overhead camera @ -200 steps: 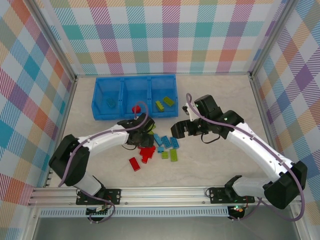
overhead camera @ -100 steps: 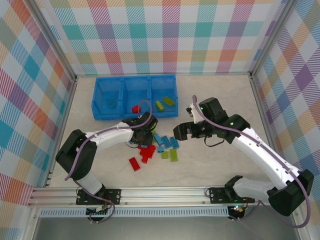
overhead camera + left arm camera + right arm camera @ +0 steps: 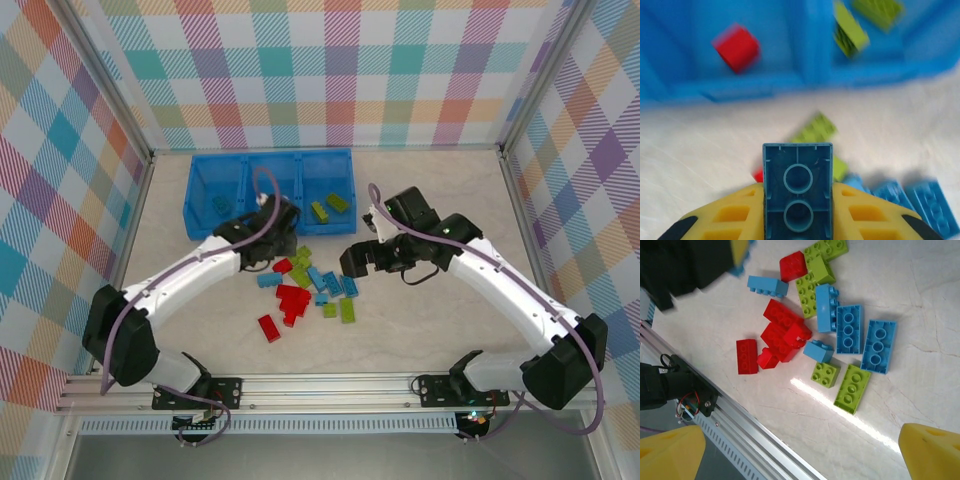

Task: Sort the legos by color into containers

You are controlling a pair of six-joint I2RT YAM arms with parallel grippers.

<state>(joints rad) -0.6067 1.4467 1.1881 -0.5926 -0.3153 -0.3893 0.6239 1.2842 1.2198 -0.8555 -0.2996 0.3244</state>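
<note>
Covering the cell floor is a pale marbled surface [image 3: 430,330], boxed in by pastel plaid walls [image 3: 340,70], with an aluminium rail [image 3: 330,390] along the near edge. A bright blue tray [image 3: 192,200] sits at the far side, with three compartments in a row. The left compartment has one small blue brick [image 3: 220,206]. In the left wrist view, the middle one has a red brick [image 3: 736,47]. The right one has two lime green bricks [image 3: 320,211].

The pile of loose legos [image 3: 292,295] lies mid-surface, near the tray and between the two arms. From the right wrist view, the red ones [image 3: 782,335] bunch on the left. The blue ones [image 3: 850,330] are beside them, some underside up. The green ones [image 3: 852,389] are scattered at both ends of the pile. Not all of these lie flat on the surface.

The left gripper [image 3: 798,210] has its yellow fingers [image 3: 735,215] clamped on a held blue brick [image 3: 798,192]. That brick is end-on, with its underside and two round tubes facing the camera. The gripper sits between the pile and the tray's front wall. The divider between the middle and right compartments is straight ahead of it.

The right gripper [image 3: 360,258] is above the right side of the pile. Its fingers [image 3: 932,450] are spread wide apart, with nothing between them and touching nothing.
</note>
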